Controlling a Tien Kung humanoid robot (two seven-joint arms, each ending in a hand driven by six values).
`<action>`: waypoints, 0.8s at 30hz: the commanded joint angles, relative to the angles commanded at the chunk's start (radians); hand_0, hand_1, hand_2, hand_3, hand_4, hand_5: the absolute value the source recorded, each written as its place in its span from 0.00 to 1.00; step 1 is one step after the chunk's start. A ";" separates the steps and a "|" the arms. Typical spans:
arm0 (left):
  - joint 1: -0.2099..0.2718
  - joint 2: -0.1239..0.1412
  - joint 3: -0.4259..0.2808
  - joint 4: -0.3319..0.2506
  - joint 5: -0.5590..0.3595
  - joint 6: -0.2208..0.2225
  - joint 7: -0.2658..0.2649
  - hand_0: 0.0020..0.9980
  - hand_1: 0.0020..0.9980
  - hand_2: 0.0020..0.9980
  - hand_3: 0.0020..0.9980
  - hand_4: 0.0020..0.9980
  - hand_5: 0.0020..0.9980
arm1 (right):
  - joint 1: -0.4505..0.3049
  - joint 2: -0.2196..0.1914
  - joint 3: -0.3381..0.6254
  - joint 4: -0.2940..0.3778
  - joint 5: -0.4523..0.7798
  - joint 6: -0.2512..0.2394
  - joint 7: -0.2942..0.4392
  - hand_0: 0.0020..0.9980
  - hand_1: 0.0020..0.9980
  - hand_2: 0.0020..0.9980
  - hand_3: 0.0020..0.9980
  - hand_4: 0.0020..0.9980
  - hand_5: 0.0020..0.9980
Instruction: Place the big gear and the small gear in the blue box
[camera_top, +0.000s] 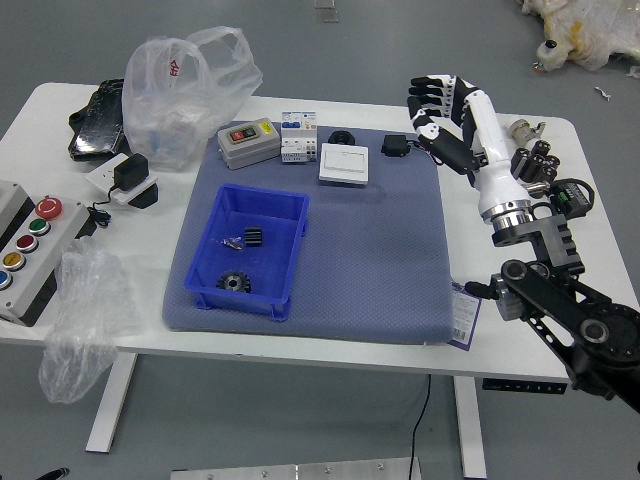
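My right hand (440, 112) is raised over the table's right side, beyond the mat's right edge, its fingers spread and holding nothing. In the blue box (298, 252) a dark toothed gear (234, 282) lies flat near the front wall. A small black ribbed piece (254, 236), which looks like the other gear, is near the middle, beside a small shiny metal part (233, 243). The left hand is out of view; only a small dark tip shows at the bottom left edge.
On the grey mat's (375, 260) back part stand a grey case (248, 143), white boxes (344, 164) and a black ring (342, 137). A button panel (40, 245) and plastic bags (185, 95) are at left. Black cylinders (535, 165) stand at the right back.
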 joint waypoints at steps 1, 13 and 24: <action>-0.004 0.001 0.004 0.002 0.000 -0.002 -0.004 0.65 0.59 0.59 0.74 0.77 0.58 | -0.025 -0.006 0.025 0.004 0.029 0.011 0.027 0.27 0.36 0.44 0.56 0.63 0.34; -0.026 0.012 0.124 0.023 -0.089 -0.020 -0.082 0.65 0.59 0.59 0.74 0.76 0.59 | -0.227 -0.045 0.230 0.038 0.067 0.081 0.090 0.29 0.32 0.31 0.36 0.93 0.50; 0.005 0.017 0.117 0.023 -0.105 -0.011 -0.079 0.65 0.60 0.59 0.73 0.75 0.59 | -0.245 -0.025 0.247 0.032 0.021 0.123 -0.008 0.30 0.27 0.27 0.32 0.99 0.54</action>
